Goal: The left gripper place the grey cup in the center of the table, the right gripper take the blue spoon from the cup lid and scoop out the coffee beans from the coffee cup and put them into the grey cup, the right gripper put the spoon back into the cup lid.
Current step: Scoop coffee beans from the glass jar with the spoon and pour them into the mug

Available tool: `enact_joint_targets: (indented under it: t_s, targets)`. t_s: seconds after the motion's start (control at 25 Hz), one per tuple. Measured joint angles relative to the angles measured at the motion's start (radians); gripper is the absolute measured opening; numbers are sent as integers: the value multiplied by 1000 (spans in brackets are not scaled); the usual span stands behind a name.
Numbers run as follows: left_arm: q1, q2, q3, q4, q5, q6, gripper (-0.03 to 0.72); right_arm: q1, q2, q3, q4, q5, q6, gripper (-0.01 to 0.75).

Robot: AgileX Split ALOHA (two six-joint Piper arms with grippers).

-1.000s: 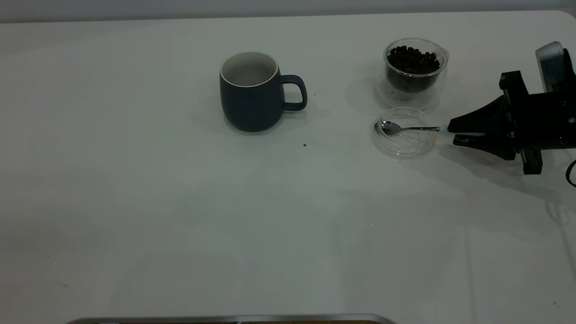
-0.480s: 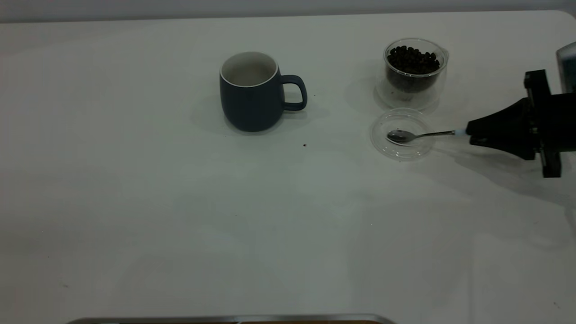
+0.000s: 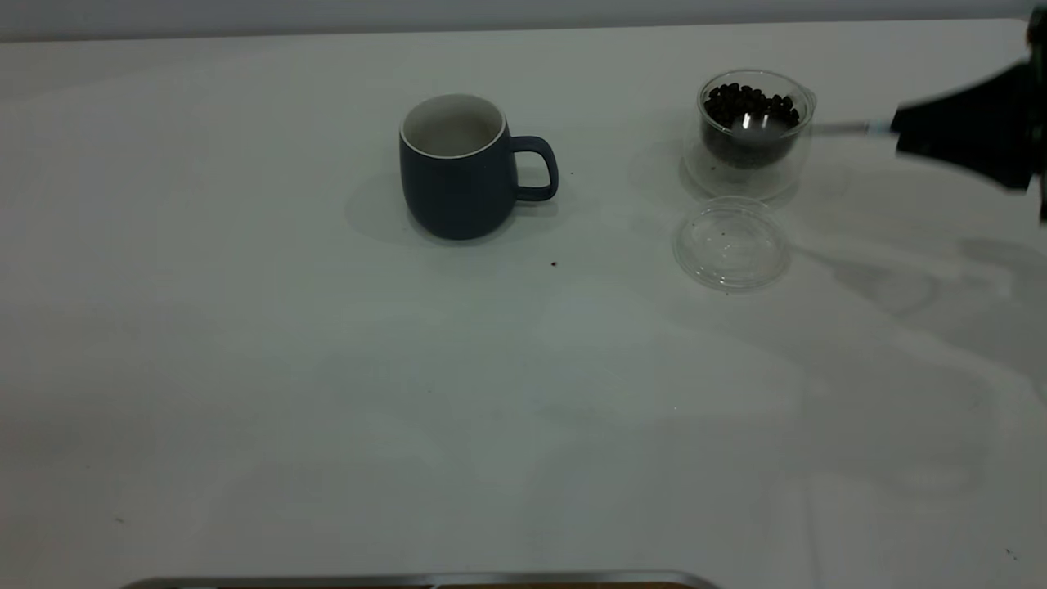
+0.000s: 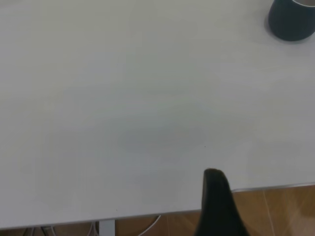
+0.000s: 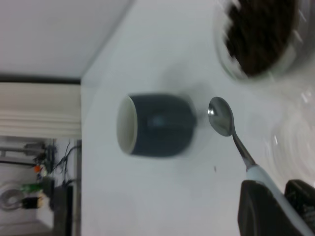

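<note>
The grey cup (image 3: 458,168) stands upright near the table's middle, handle to the right; it also shows in the right wrist view (image 5: 155,125) and the left wrist view (image 4: 291,19). My right gripper (image 3: 904,135) is at the right edge, raised, shut on the blue spoon's (image 3: 818,128) pale handle (image 5: 268,184). The spoon's bowl (image 3: 751,124) hangs over the coffee cup (image 3: 752,135), which holds the coffee beans (image 3: 748,105). The bowl looks empty in the right wrist view (image 5: 220,116). The cup lid (image 3: 730,243) lies empty in front of the coffee cup. Only one dark finger (image 4: 216,204) of my left gripper shows.
The white table (image 3: 327,393) has a stray dark speck (image 3: 554,264) in front of the grey cup. The table's near edge and a wooden floor (image 4: 275,211) show in the left wrist view.
My right gripper closed on the spoon's handle, lifted it out of the cup lid and carried it back and up until its bowl hangs over the coffee cup. The lid is now empty.
</note>
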Motion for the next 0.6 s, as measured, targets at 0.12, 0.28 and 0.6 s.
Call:
enact_joint_targets:
  t_s: [0.12,0.28,0.6]
  targets:
    - [0,0,0,0,0,0,545,0,-33,-37,7,-39,-35,101]
    - [0,0,0,0,0,0,545,45,-33,-106,9,-177,-50,101]
    - [0,0,0,0,0,0,545,141,-33,-186,6,-373,-74,101]
